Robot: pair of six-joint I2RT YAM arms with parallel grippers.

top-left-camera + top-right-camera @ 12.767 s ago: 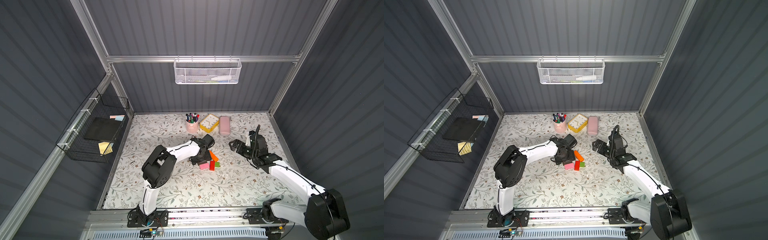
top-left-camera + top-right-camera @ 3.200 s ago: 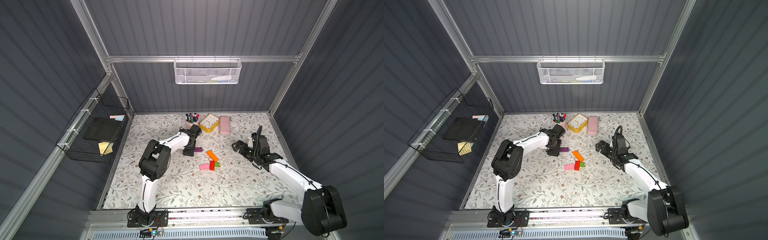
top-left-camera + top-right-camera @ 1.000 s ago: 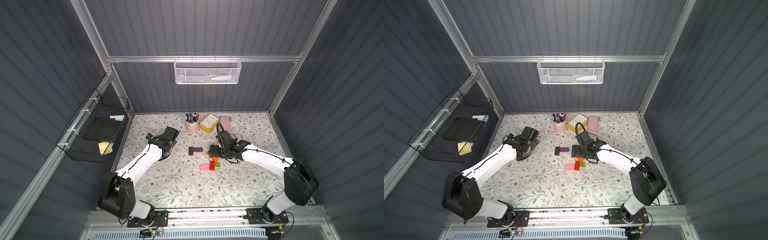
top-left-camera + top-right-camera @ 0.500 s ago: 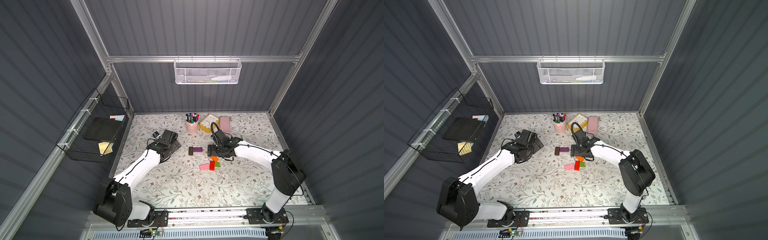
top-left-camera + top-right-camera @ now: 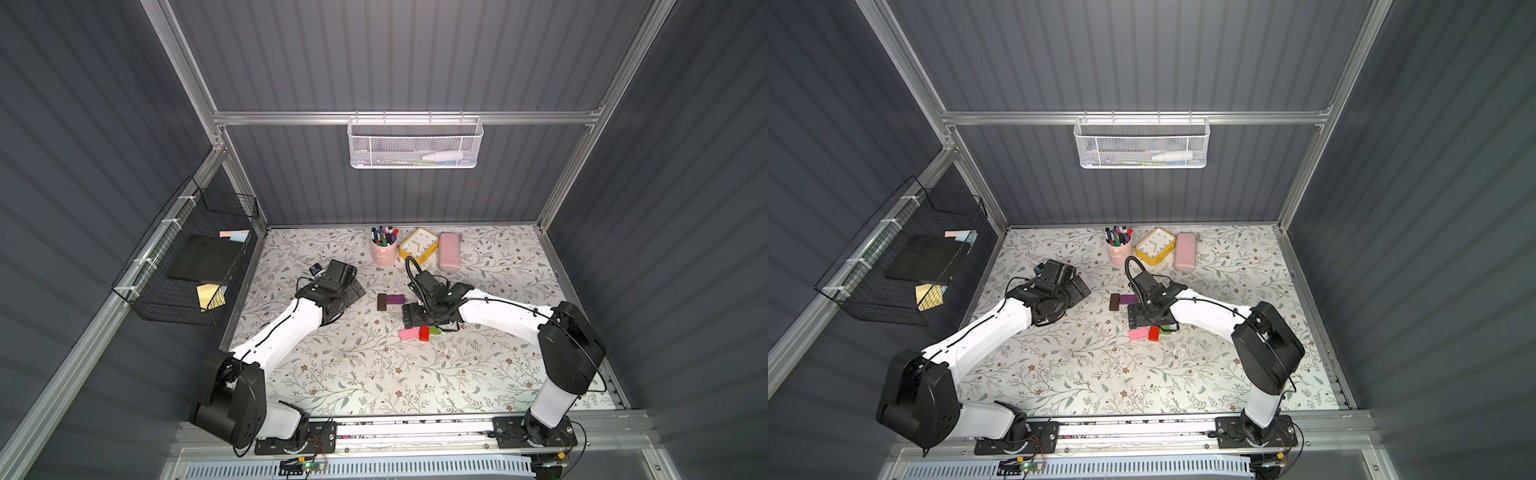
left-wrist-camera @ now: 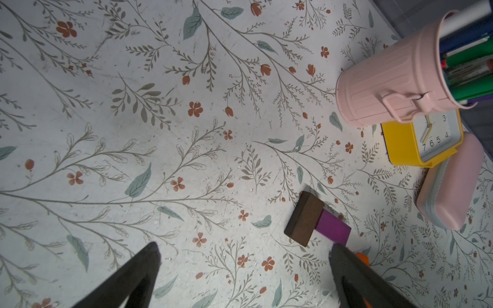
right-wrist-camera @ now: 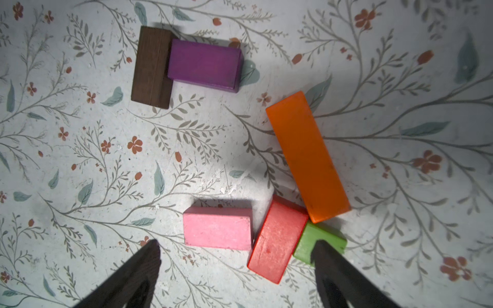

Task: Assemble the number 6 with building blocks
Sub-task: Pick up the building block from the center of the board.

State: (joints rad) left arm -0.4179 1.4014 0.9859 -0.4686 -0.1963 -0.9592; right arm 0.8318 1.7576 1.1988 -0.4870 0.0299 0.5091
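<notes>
Just ahead of the wide-open, empty right pincer [image 7: 236, 242], pink block [image 7: 217, 230] and red block [image 7: 277, 240].

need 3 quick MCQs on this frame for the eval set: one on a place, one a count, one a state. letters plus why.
1. What does the purple block lie against?
A. the dark brown block
B. the yellow clock
C. the pen cup

2. How many building blocks lie on the floral mat?
A. four
B. six
C. eight

3. How do the right gripper's jaws stand?
A. shut on the yellow clock
B. shut on the pen cup
C. open, holding nothing

A: the right wrist view shows purple flush against brown's side.
B: brown, purple, orange bar, pink block, red block, green cube.
C: the jaws stand wide apart above the blocks, gripping none.
</notes>
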